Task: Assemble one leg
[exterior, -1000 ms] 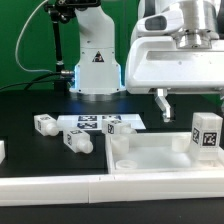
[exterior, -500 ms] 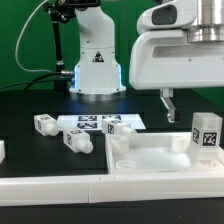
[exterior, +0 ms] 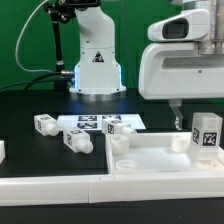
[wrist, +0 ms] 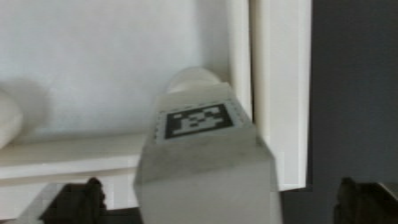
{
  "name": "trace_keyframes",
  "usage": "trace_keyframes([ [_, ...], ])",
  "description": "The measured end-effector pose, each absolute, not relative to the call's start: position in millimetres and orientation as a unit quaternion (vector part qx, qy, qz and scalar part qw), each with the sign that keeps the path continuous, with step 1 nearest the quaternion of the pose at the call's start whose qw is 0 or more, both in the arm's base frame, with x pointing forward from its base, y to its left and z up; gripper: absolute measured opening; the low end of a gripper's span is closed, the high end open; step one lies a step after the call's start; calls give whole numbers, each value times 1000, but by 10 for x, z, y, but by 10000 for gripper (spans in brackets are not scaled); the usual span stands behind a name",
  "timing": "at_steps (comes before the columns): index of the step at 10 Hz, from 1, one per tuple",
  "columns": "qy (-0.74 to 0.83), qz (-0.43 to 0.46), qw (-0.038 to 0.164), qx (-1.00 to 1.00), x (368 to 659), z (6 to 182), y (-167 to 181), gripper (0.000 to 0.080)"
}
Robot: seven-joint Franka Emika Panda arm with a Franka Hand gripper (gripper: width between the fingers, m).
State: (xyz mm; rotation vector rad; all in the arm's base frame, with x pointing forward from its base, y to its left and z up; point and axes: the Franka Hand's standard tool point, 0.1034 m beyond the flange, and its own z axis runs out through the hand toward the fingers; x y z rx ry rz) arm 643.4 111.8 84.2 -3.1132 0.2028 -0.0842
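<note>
From my station, the black table point(exterior: 25, 105) takes up most of the exterior view, with the arm's base point(exterior: 95, 62) at the back. The white tray point(exterior: 150, 158) lies at the front, toward the exterior view's right. The marker board point(exterior: 92, 122) lies flat behind the tray's left end.

I count three spare legs. One point(exterior: 45, 124) sits off the board's left end, and one point(exterior: 78, 142) lies on its side in front of the board. The third point(exterior: 118, 128) is at the board's right end, though I cannot tell if it rests on the board.

The leg point(exterior: 207, 133) stands upright at the tray's front right corner, its tag facing the exterior camera. I cannot tell how deep it sits there.

The gripper point(wrist: 222, 205) hangs over that leg. In the wrist view its fingers point(wrist: 80, 200) are spread wide, with the leg between them and a clear gap on each side, so they hold nothing. In the exterior view one finger is down just beside the leg, on its left, and the other is hidden.
</note>
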Motion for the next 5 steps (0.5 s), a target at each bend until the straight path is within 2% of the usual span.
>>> trace_keyframes([
  [1, 78, -27, 11, -997, 6434, 841, 1117, 514],
  [2, 89, -27, 11, -996, 6434, 841, 1117, 514],
  [3, 131, -26, 12, -991, 6433, 840, 1118, 376],
  [5, 205, -25, 14, -978, 6432, 835, 1116, 376],
])
